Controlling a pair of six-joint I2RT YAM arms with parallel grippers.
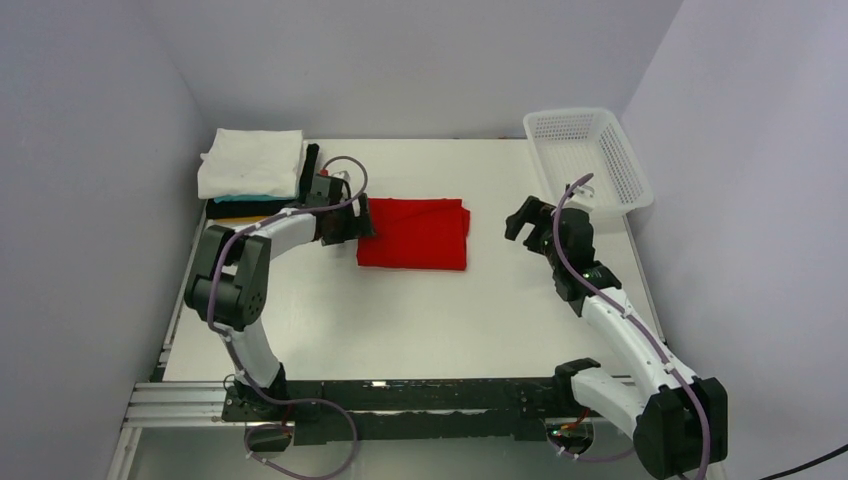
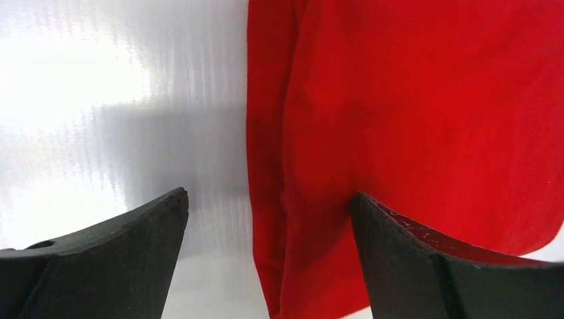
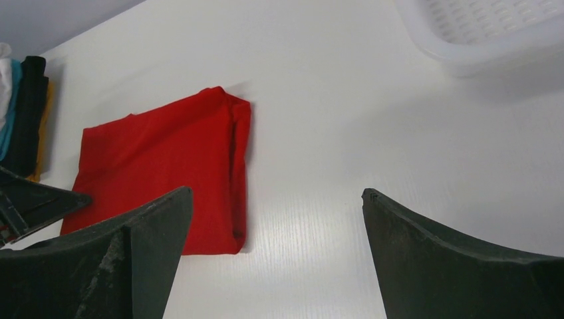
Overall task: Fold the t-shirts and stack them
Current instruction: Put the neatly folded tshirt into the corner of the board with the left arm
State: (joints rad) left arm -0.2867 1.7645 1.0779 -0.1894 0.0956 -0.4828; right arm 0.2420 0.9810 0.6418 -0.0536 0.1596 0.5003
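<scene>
Stage of the task, seen from above and from both wrists. The red t-shirt (image 1: 413, 233) is shown folded into a flat rectangle near the middle of the table (image 1: 420, 320), apart from the stack of folded shirts (image 1: 252, 170) at the far left corner, where white is seen on top, with teal, black and yellow-orange edges beneath. Folding is judged complete; placing the red t-shirt on the stack is not yet done. The left gripper (image 2: 267, 196) is set with its fingers spread wide across the t-shirt's left edge, one finger over bare table and one over cloth, with nothing held. The right gripper (image 3: 276, 193) is held wide and empty, well to the t-shirt's right, near the basket (image 1: 590, 150).
</scene>
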